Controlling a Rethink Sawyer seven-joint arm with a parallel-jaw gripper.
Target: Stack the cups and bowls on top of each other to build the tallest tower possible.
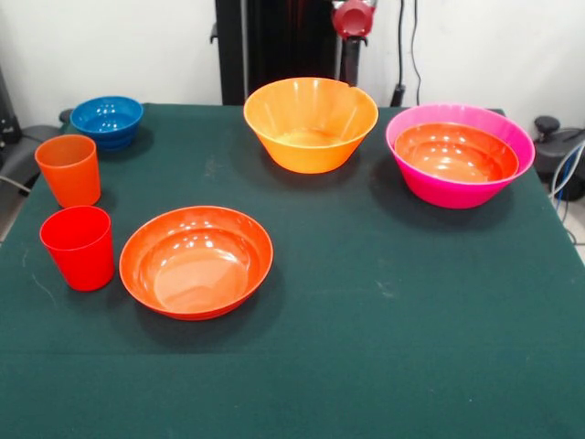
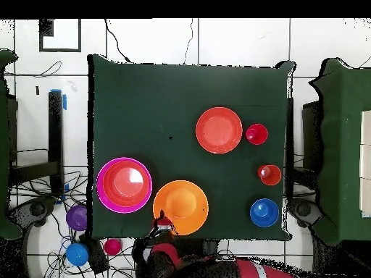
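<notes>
The tower is a large magenta-pink bowl (image 1: 441, 194) with a shallow red-orange bowl (image 1: 454, 154) nested in it, at the far right of the front view; it also shows in the overhead view (image 2: 124, 161). A yellow-orange bowl (image 1: 311, 123) stands at the far middle. A second shallow red-orange bowl (image 1: 196, 261) lies near left. An orange cup (image 1: 69, 169) and a red cup (image 1: 79, 247) stand upright at the left edge. A blue bowl (image 1: 107, 119) sits at the far left corner. The gripper (image 1: 351, 55) hangs drawn back behind the yellow-orange bowl, holding nothing I can see.
In the overhead view a purple bowl (image 2: 77, 216), a blue bowl (image 2: 76, 253) and a small pink-red bowl (image 2: 112, 247) lie off the table beside the robot's base, among cables. The green table cloth (image 1: 411, 320) covers the table. Side tables flank it.
</notes>
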